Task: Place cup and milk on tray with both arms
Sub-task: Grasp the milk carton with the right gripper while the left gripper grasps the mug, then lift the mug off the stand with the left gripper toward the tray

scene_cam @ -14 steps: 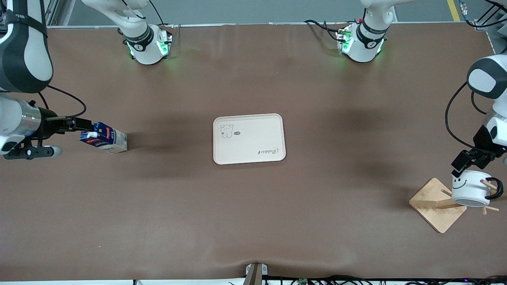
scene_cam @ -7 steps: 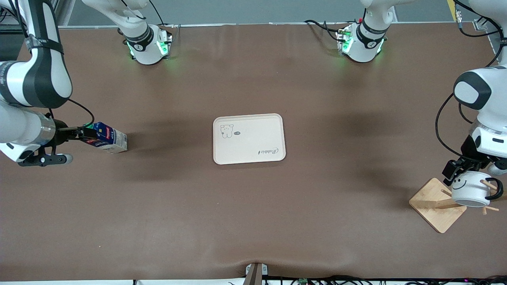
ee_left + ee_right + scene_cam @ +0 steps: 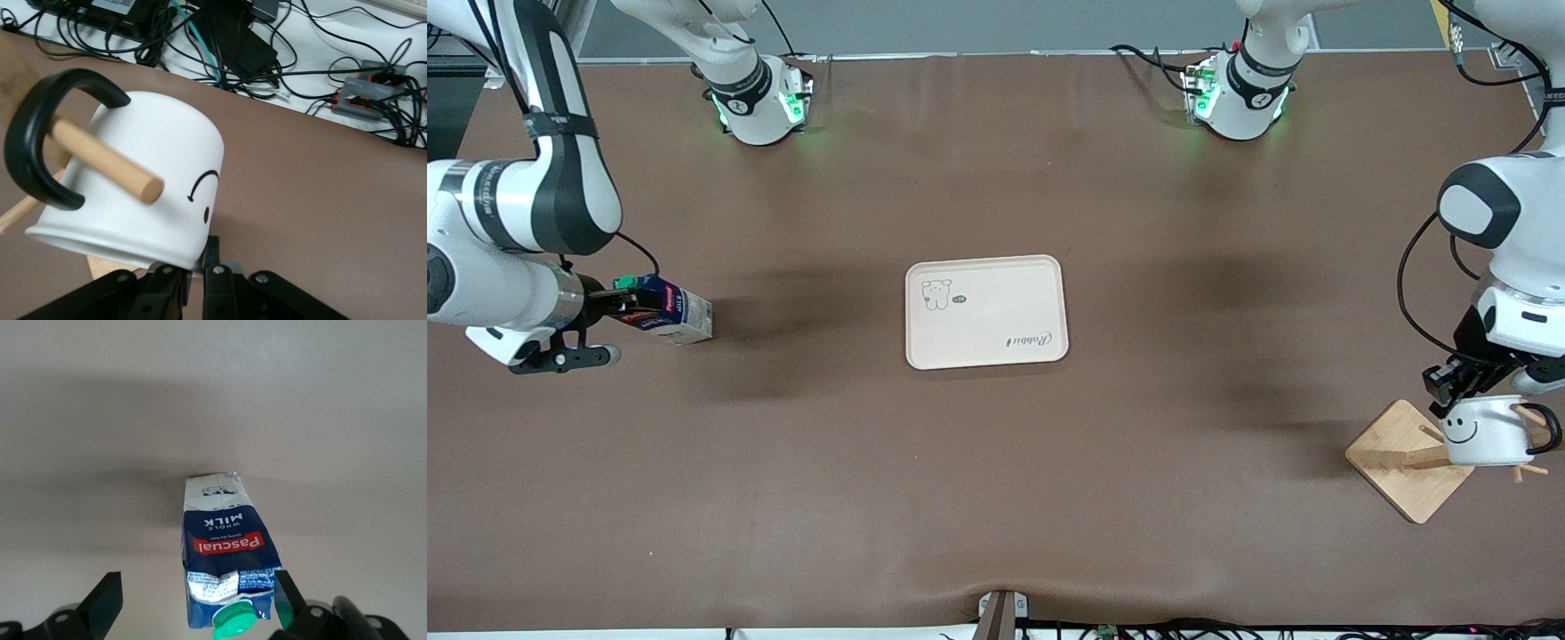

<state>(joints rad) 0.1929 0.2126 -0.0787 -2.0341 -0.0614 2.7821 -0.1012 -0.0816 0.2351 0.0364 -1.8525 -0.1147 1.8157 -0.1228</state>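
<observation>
At the left arm's end of the counter point(image 3: 996, 498), the left gripper point(image 3: 1449, 391) has dropped from just above the cup point(image 3: 1487, 430) to its rim and pinched shut on it; a second ago its fingers stood wide. The cup hangs on its side on a peg of the wooden stand point(image 3: 1408, 460), the peg passing through its black handle point(image 3: 41, 140). From the left wrist, the cup's wall point(image 3: 157, 180) rises directly ahead of the gripper point(image 3: 193, 280), and the two fingers sit close together at the rim, one on either side of the wall as far as can be made out; their tips are partly hidden by the rim.

Toward the right arm's end, the right gripper point(image 3: 609, 302) has slid forward around the milk point(image 3: 667, 311), which earlier stood just ahead of its tips. Its fingers point(image 3: 107, 597) remain spread wide, one on each side of the carton's capped top, not visibly touching it. The milk stands on the counter, its green cap point(image 3: 235, 621) nearest the gripper point(image 3: 197, 603), which hides part of the carton in the front view.

Both grippers are well apart from the tray point(image 3: 987, 311), which lies bare between them at mid-counter.
</observation>
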